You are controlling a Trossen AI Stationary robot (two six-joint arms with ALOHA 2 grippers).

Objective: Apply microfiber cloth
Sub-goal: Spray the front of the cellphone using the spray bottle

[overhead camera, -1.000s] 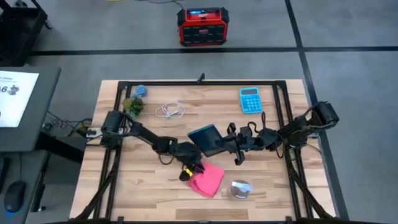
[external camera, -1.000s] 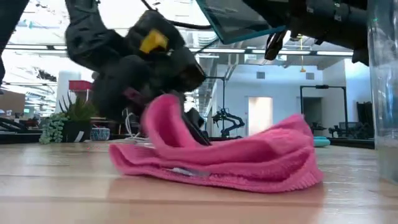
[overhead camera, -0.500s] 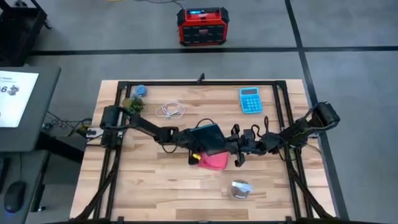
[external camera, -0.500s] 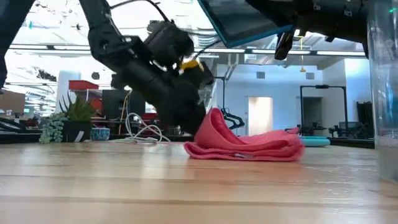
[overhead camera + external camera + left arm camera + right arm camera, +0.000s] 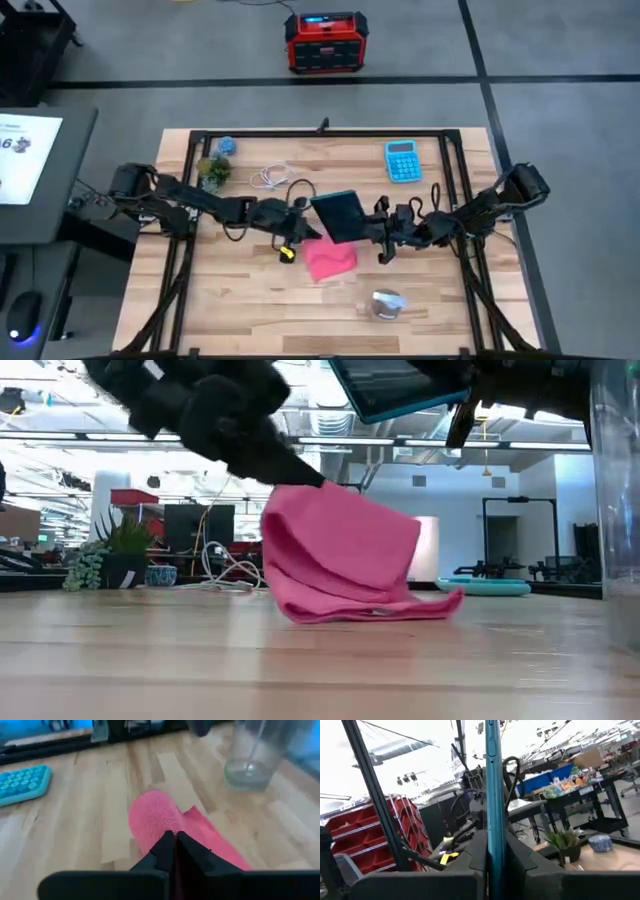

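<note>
The pink microfiber cloth (image 5: 330, 260) lies bunched at the table's middle, and in the low view the cloth (image 5: 340, 555) stands raised on one side. My left gripper (image 5: 303, 238) reaches in from the table's left and is shut on it. Just beyond the cloth, toward the far edge, a dark phone with a teal rim (image 5: 338, 215) hangs tilted above the table in my right gripper (image 5: 362, 228), which comes from the table's right. In the low view the phone (image 5: 400, 385) is above the cloth and apart from it. My left gripper pinches a bunched fold at the cloth's upper left (image 5: 159, 827) between its two shut fingers, slanting down from the table's left. That side is lifted and the cloth hangs slack below the fingers. Its lower edge (image 5: 400, 610) rests on the table. My right gripper pinches the phone between its two fingers, one on each flat face, at the phone's right end (image 5: 495, 840). The fingers come roughly level from the table's right. The phone is lifted clear of the table and tilted.
A clear glass (image 5: 387, 303) stands near the front edge, right of the cloth. A blue calculator (image 5: 402, 160) lies at the far right, a white cable (image 5: 273, 178) and a small plant (image 5: 213, 170) at the far left.
My left gripper has dragged the cloth from near the front edge toward the far edge, up to the phone, then risen. The cloth's gripped side is now lifted while its lower edge stays on the table. My right gripper has kept the phone almost still.
</note>
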